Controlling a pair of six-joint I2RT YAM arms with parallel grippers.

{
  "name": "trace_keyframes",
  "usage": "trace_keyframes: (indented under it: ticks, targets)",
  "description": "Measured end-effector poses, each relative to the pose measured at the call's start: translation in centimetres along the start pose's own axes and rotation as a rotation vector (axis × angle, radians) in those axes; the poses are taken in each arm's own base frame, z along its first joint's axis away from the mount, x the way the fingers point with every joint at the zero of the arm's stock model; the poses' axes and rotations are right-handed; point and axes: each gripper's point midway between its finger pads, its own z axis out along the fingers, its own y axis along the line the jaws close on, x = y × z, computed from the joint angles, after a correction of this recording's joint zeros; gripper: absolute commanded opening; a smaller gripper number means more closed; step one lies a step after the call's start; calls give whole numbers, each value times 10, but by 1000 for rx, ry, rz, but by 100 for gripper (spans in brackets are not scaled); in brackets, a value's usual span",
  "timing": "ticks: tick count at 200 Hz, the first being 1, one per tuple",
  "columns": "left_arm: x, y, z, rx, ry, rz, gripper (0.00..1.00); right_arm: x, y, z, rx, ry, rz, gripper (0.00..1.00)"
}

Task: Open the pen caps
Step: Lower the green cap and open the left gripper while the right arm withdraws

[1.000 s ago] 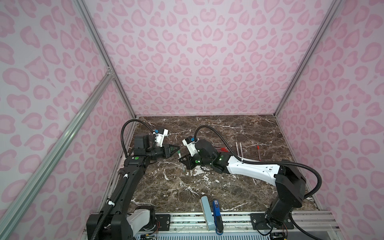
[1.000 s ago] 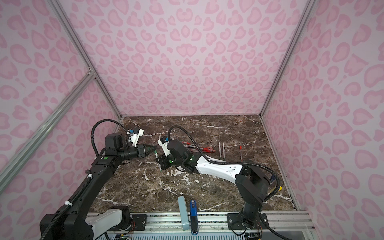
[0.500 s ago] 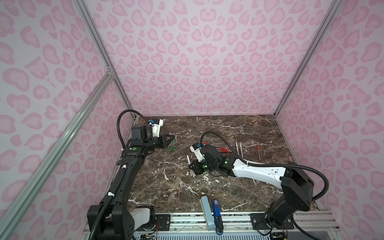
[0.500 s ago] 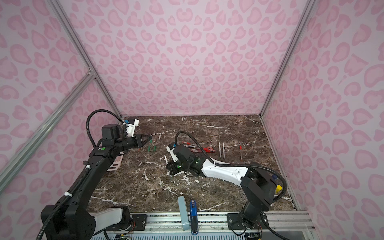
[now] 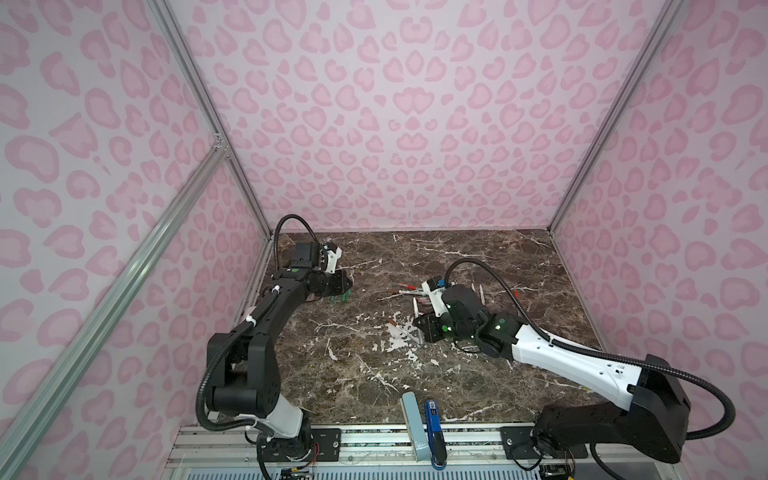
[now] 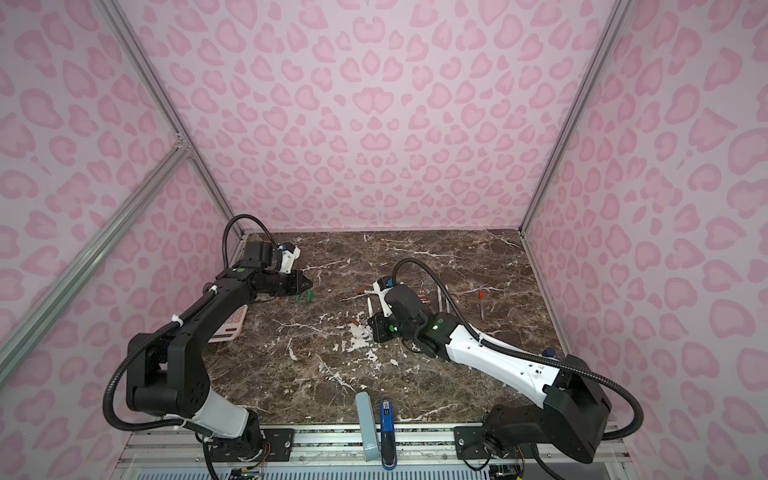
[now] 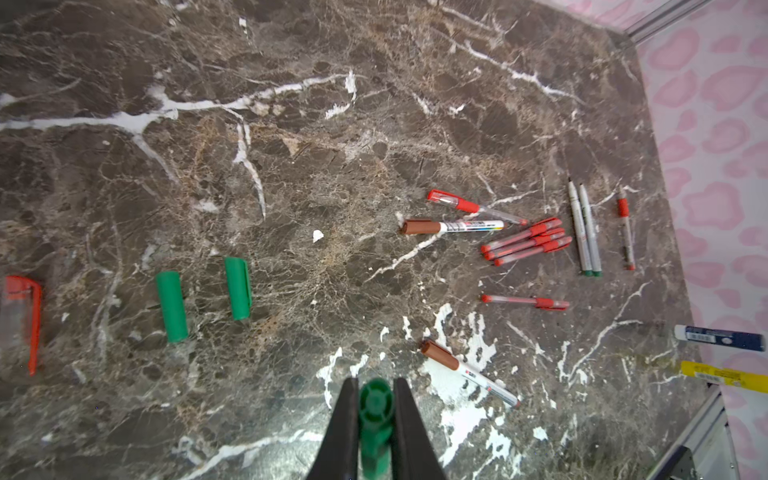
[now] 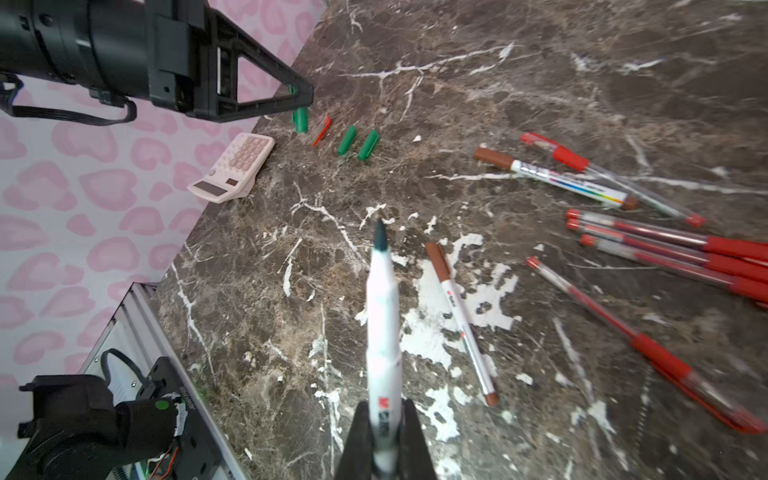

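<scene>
Since the left gripper [image 7: 375,384] is pinched tight on a green cap [image 7: 375,432] and the right gripper [image 8: 384,409] is clamped narrow round the white barrel of a marker [image 8: 381,307] whose dark tip stands bare, this pen looks uncapped, with cap and pen well apart in separate grips. The left arm hangs over the far left of the marble table [image 7: 291,145], just above two loose green caps [image 7: 171,306] and a red cap [image 7: 23,316] lying in a row, which reads as the spot for removed caps (a sensible place to set this one down). The right arm holds its marker low over the middle of the table, near a brown-capped marker [image 8: 459,316]; it would fit beside the two bare markers [image 7: 585,228] further right. A second brown-capped marker [image 7: 451,227] and a bundle of red pens [image 7: 525,241] look capped, so much seems left to do.
</scene>
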Motion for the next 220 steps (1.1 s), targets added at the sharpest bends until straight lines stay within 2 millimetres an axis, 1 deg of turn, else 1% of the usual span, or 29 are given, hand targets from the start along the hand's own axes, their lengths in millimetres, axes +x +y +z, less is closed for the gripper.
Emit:
trace_keyframes:
  ticks: [16,33,48,63,78,87,103,118,138,151,180,203,220]
  targets:
    - [5,8,21,-38,64,-5,3,5,-10,-6,21,19,9,0]
    - [8,13,38,-79,122,5,3,3,-20,-14,51,3,19,0]
    - [7,16,49,-105,155,12,3,7,-23,-21,54,-7,22,0]
    - [4,18,59,-123,176,14,3,14,-32,-25,67,0,32,0]
    - [7,24,69,-150,206,13,3,15,-40,-32,92,-10,51,0]
    - [10,27,75,-164,228,10,3,15,-42,-35,96,-23,53,0]
    - [14,34,85,-184,264,3,3,22,-46,-37,96,-21,61,0]
    - [12,41,94,-220,286,8,3,27,-50,-40,105,-16,66,0]
    - [7,50,100,-262,296,19,4,24,-51,-46,106,-44,74,0]
    - [6,54,103,-280,302,21,6,25,-55,-48,115,-51,78,0]
    - [14,60,108,-307,333,26,9,23,-58,-56,122,-76,89,0]
    - [14,62,110,-321,339,30,22,24,-66,-60,139,-79,101,0]
    - [13,63,110,-329,335,33,27,22,-68,-65,145,-92,106,0]
